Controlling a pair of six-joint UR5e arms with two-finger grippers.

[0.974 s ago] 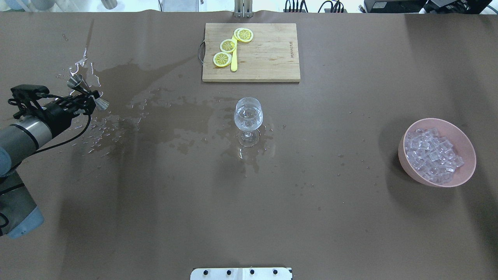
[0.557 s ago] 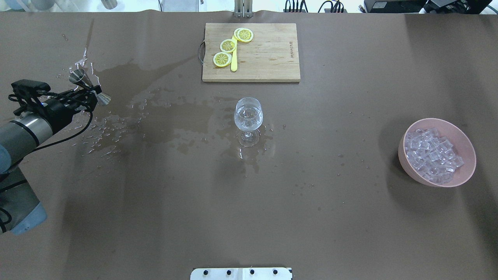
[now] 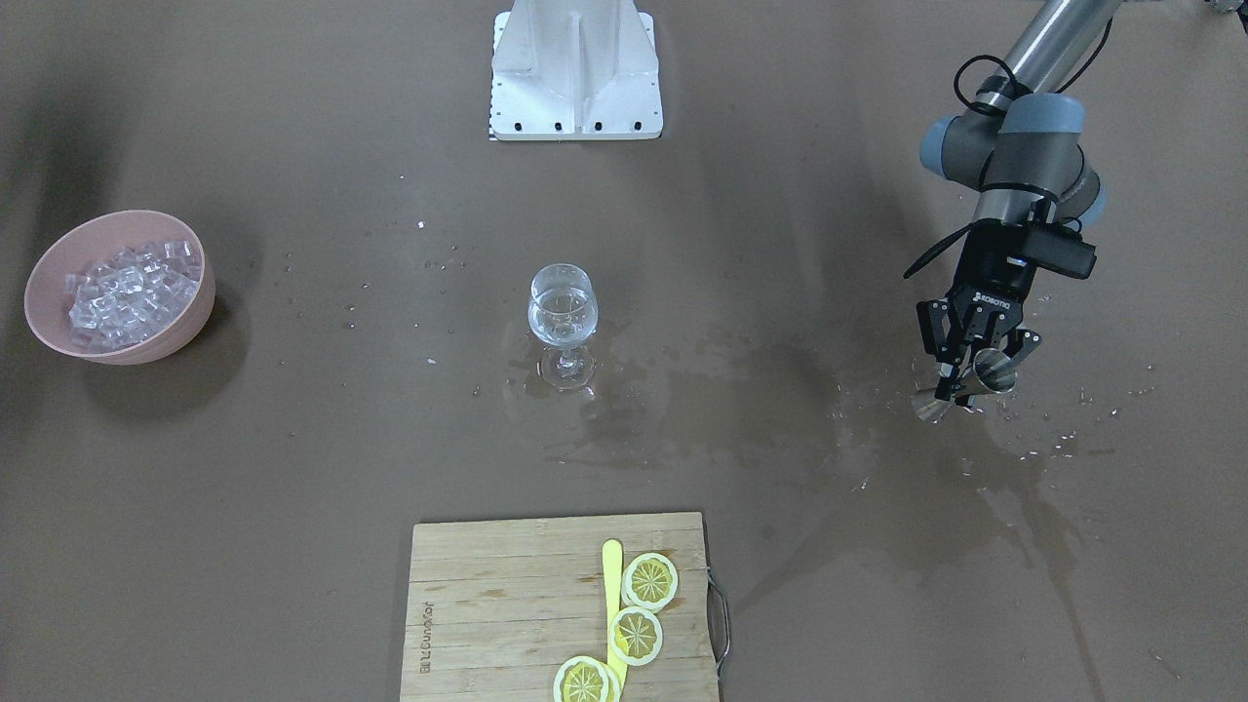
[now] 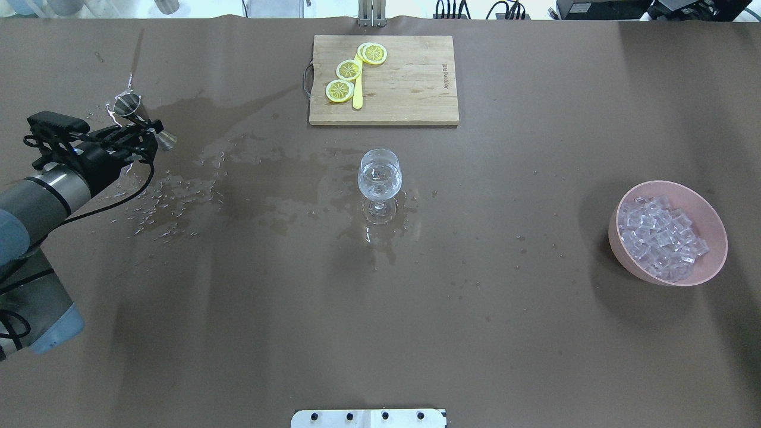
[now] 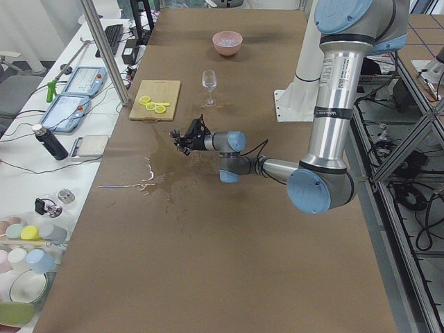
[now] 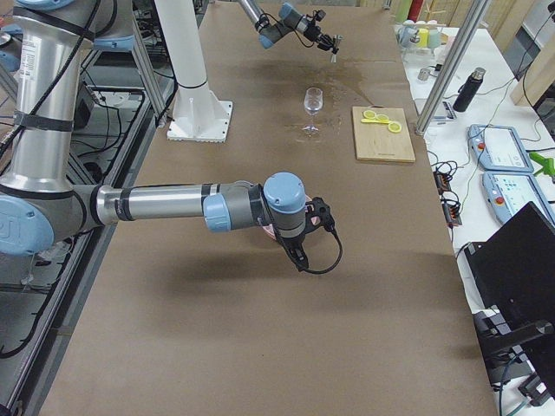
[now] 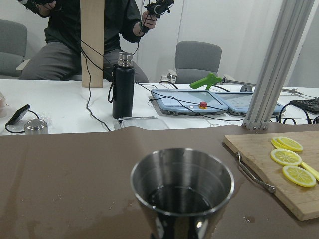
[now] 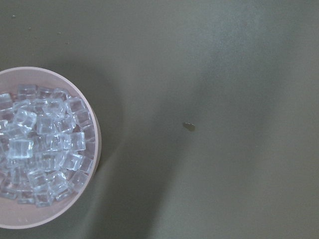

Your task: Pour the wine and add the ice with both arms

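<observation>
Wine [image 4: 379, 187] lies clear in our glass [image 4: 379, 211]; left gripper [image 3: 970, 376] clamps the steel jigger [image 3: 994, 370]; right gripper [image 6: 303, 262] is parted.

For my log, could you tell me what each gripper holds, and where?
The left gripper holds the steel jigger by its narrow waist; the right gripper holds nothing.

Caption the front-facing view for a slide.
Left gripper holds steel jigger over spilled liquid; wine glass at centre, pink bowl of ice, lemon slices on cutting board.

Grey chairs [image 7: 198, 56], white side bench [image 7: 60, 112], aluminium post [image 7: 277, 64], white wall [image 7: 234, 35] behind.
</observation>
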